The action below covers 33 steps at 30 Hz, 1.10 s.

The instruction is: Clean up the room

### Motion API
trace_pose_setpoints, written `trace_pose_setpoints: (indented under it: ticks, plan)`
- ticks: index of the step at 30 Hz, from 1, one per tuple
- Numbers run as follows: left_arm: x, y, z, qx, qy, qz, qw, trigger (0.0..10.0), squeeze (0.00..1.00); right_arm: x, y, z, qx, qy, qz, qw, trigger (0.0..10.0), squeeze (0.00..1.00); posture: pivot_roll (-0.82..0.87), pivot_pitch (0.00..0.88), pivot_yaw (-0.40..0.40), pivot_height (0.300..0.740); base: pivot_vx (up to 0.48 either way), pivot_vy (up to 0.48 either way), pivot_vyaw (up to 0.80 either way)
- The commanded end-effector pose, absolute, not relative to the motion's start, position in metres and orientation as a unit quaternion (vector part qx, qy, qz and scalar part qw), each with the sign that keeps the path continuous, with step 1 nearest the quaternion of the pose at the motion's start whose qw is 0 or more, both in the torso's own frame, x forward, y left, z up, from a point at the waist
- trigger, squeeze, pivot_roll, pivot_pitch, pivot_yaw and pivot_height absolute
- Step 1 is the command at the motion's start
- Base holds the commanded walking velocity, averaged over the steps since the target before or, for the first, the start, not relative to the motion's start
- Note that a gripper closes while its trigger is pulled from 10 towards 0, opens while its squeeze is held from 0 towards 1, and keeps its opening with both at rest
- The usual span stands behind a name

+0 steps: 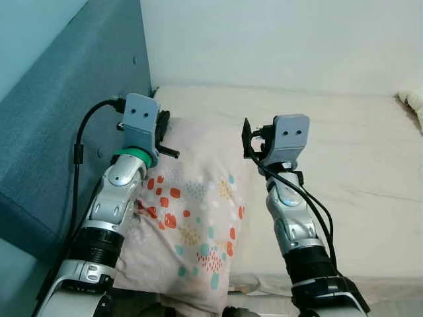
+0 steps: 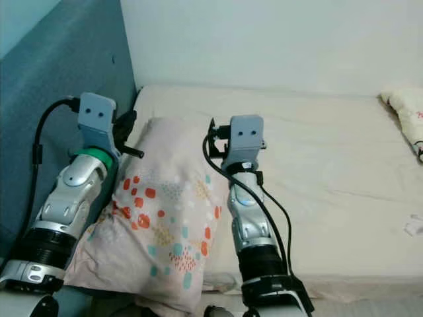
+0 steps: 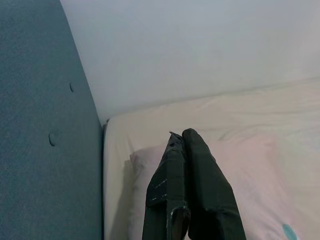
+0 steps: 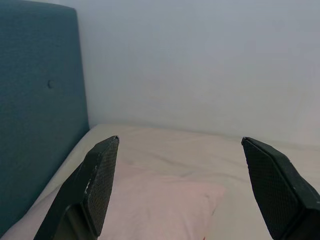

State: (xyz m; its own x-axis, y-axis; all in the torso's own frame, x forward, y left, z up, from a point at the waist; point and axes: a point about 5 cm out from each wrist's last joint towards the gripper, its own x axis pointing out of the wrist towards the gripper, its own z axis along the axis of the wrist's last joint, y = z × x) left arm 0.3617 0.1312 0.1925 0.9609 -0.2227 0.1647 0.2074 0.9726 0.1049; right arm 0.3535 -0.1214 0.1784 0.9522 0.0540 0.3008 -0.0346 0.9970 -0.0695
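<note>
A pale pink pillow (image 1: 192,218) with red, teal and yellow spots lies on the cream bed (image 1: 344,152), its far end near the teal headboard (image 1: 73,112). Both my arms reach forward over it. My left gripper (image 3: 181,134) hovers above the pillow's far left corner, close to the headboard, and is shut with nothing between its fingers. Over the pillow's right edge, my right gripper (image 4: 180,140) stands wide open and empty, and the pillow's far end (image 4: 165,200) lies below and between its fingers.
The padded headboard runs along the left and a plain white wall (image 1: 277,39) closes the back. A white bundle of bedding (image 2: 404,109) lies at the bed's far right. A small white scrap (image 2: 413,228) sits near the right edge.
</note>
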Motion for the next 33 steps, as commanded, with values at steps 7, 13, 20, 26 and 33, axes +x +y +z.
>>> trace_pose_setpoints:
  ticks: [7, 13, 20, 26, 33]
  plan:
    - [0.3583, 0.1358, 0.177, 0.052, -0.065, -0.097, 0.992, 10.0, 0.0, 0.3517, -0.1195, 0.1729, -0.033, -0.146, 0.025, 0.988, 10.0, 0.0, 0.0, 0.014, 0.045, 0.74, 0.0, 0.0, 0.0]
    - [0.3603, 0.1347, 0.1761, 0.043, -0.053, -0.094, 0.993, 10.0, 0.0, 0.3538, -0.1188, 0.175, -0.028, -0.146, 0.022, 0.989, 10.0, 0.0, 0.0, 0.029, 0.046, 0.74, 0.0, 0.0, 0.0]
    - [0.3639, 0.1332, 0.1762, 0.042, -0.045, -0.087, 0.994, 10.0, 0.0, 0.3572, -0.1219, 0.1776, -0.022, -0.143, 0.016, 0.989, 10.0, 0.0, 0.01, 0.035, 0.042, 0.74, 0.0, 0.0, 0.0]
    - [0.3654, 0.1324, 0.179, 0.042, -0.047, -0.086, 0.994, 10.0, 0.0, 0.3587, -0.1245, 0.1775, -0.021, -0.139, 0.008, 0.99, 10.0, 0.0, 0.01, 0.038, 0.043, 0.74, 0.0, 0.0, 0.0]
    - [0.366, 0.1322, 0.1795, 0.041, -0.044, -0.084, 0.995, 10.0, 0.0, 0.3595, -0.1237, 0.1773, -0.022, -0.135, 0.01, 0.991, 10.0, 0.0, 0.01, 0.052, 0.039, 0.74, 0.0, 0.0, 0.0]
